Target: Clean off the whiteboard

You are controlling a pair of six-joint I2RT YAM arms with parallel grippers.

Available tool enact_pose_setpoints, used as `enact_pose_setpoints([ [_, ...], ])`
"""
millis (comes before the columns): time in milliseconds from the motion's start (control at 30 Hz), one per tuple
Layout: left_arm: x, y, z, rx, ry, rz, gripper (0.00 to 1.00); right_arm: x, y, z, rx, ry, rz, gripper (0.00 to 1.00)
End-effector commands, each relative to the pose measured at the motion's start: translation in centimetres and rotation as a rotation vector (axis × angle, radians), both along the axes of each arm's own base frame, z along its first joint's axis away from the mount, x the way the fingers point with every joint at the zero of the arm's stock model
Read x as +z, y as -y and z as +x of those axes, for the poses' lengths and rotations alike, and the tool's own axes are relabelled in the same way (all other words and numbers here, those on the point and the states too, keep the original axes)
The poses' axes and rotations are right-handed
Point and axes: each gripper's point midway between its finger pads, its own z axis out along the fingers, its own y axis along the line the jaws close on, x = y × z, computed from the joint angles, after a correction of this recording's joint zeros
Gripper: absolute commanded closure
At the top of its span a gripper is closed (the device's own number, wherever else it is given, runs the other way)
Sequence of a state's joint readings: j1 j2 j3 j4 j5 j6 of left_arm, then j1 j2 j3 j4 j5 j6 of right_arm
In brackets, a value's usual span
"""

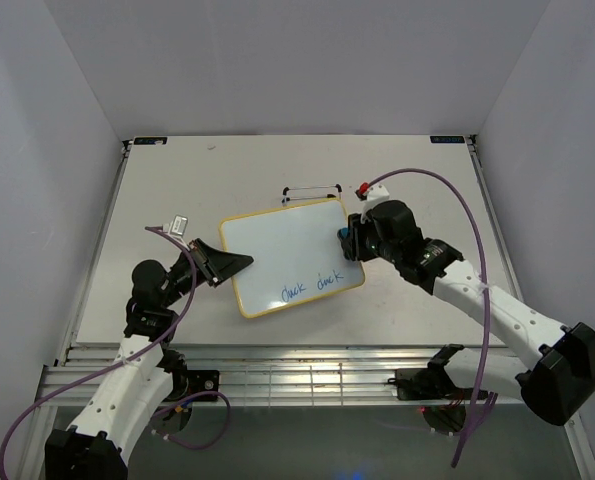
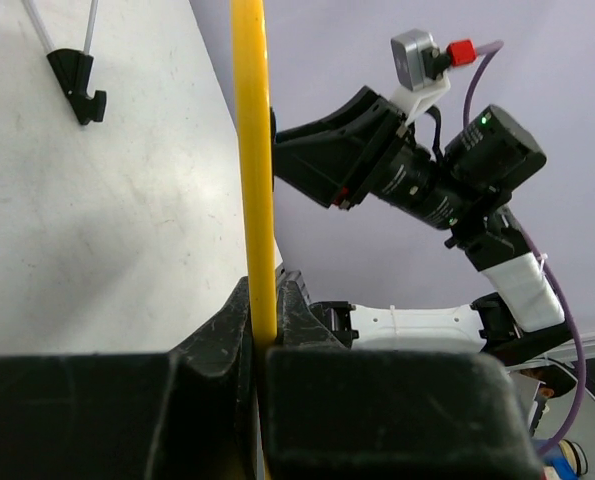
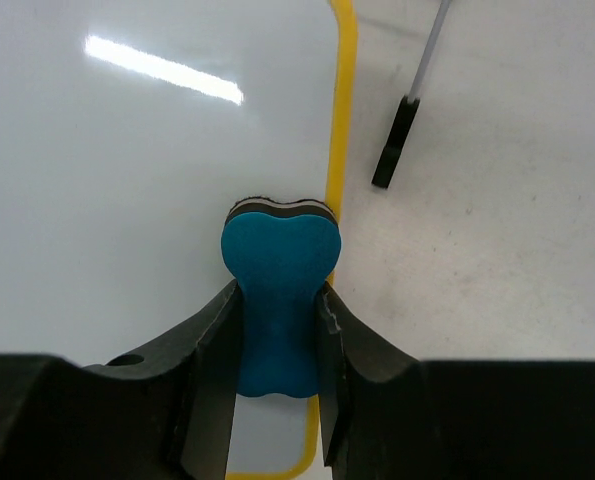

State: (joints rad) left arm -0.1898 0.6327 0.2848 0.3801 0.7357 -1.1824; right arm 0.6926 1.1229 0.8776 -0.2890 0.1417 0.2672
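**Grip.** The left gripper is clamped on the yellow frame of the whiteboard; the frame edge runs straight out ahead from between its jaws. The right gripper pinches the blue eraser at its waist. The lobed end projects ahead of the jaws, with a dark felt layer showing at its tip.

**Position.** The board lies between the two grippers, its left edge in the left jaws and its right edge under the right jaws. The eraser tip sits at that edge, part over the frame and part over the white surface to the jaws' left. Whether the felt is pressed onto the board cannot be confirmed from these views.

**Step in hand (judgement): wiping.**
- The surface directly ahead of the right jaws is bare white with one glare streak, so no ink needs wiping there.
- The ink lies to the near-left of the right jaws, toward the arm bases, and the stroke should go that way.
- The felt should be flat on the board with steady downward pressure, moving in overlapping passes.
- The left clamp should remain firm so the board does not slide or pivot.
- The wire stand lies to the far-left of the right jaws, just off the board, and should be avoided.

**Writing.** The words read "duck duck", handwritten in blue. No brand is legible on the board or eraser. The small dark labels at the table's far corners are too small to read.
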Motion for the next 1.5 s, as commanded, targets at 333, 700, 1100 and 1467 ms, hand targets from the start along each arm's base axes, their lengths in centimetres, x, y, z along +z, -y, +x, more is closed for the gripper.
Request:
enact_pose_setpoints([
  [333,7.4,1.3,-6.2,-0.267,0.243,-0.111,1.00,0.4,1.0,5.2,0.073,-0.040,-0.128,0.92],
  [700,7.4,1.1,-4.4,-0.187,0.232,-0.128,1.00,1.8,-5.0,0.1,0.234,-0.025,-0.027,0.92],
  [1100,7.6,1.1,-3.9,-0.176,0.226,-0.130,1.00,0.4,-16.4,-7.8,0.390,-0.046,-0.140,0.92],
  [1467,6.1,0.6,-2.4,-0.086,0.152,-0.146,1.00,-3.5,-6.7,-8.8,0.128,-0.148,-0.290,0.92],
])
